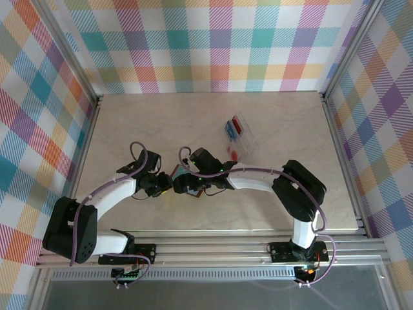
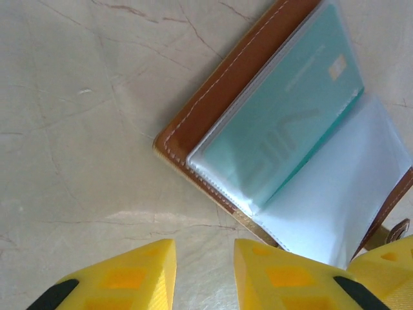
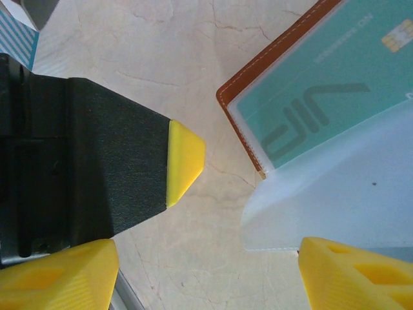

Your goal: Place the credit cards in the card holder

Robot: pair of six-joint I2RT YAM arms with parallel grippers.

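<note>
Card holder lay open on the desk, with a teal card seated in a clear pocket. Left hand was narrow and empty, just beside the holder's corner. Right hand was wide, one finger over the loose pocket leaf, likely to keep it spread. Remaining cards sat in a clear tray beyond the holder.

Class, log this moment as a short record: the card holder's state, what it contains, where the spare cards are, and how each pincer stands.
card holder: lying open on the table
inside it: one teal card in a clear pocket
spare cards: red and blue cards in the clear tray, farther back
left pincer: open, empty, near the holder's edge
right pincer: open wide by the loose clear sleeve; nothing visibly gripped
</note>
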